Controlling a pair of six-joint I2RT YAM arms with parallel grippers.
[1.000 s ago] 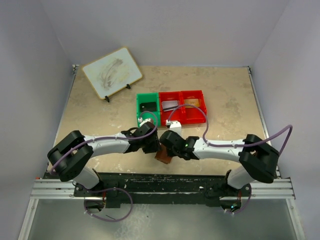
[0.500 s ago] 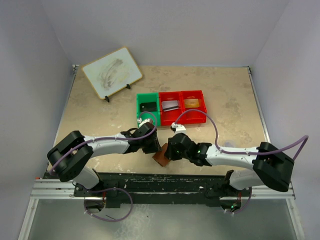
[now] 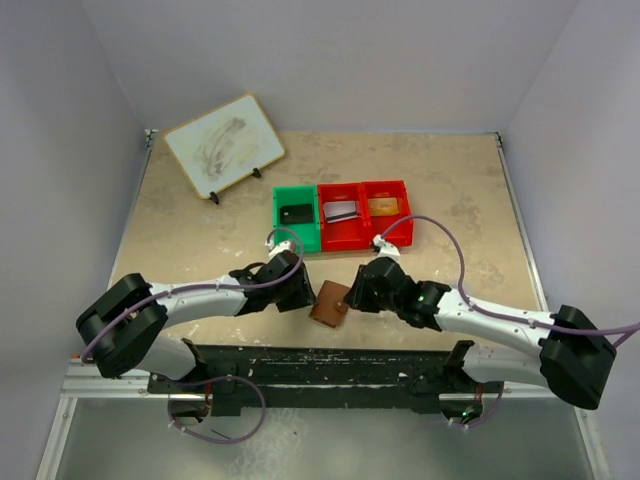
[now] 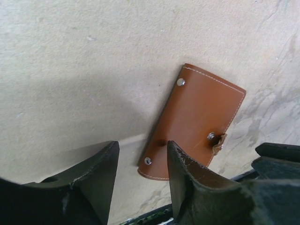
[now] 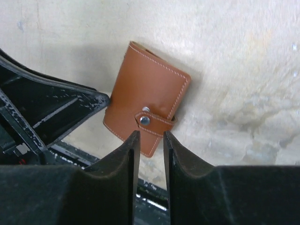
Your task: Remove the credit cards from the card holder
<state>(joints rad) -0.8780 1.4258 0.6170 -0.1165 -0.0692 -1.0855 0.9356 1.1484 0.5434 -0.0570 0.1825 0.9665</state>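
The card holder (image 3: 329,303), a brown leather wallet, lies folded shut on the table near the front edge, between my two grippers. In the left wrist view the card holder (image 4: 197,119) lies just beyond my left gripper (image 4: 143,145), whose jaws stand apart with the holder's near edge partly between them. From the right wrist, the card holder (image 5: 145,103) shows its snap tab (image 5: 152,121) unfastened. My right gripper (image 5: 151,136) hovers just short of it with a narrow empty gap. Neither my left gripper (image 3: 300,293) nor my right gripper (image 3: 357,293) holds anything. No credit cards show at the holder.
A green bin (image 3: 297,232) and a red double bin (image 3: 366,235) stand behind the grippers, each compartment holding a flat card-like piece. A white board (image 3: 224,145) on a stand leans at the back left. The black front rail (image 3: 320,357) runs just below the holder.
The holder, earlier pinched upright between both grippers, now lies flat on the table. Both grippers let go and drew apart; the right arm swung rightward.
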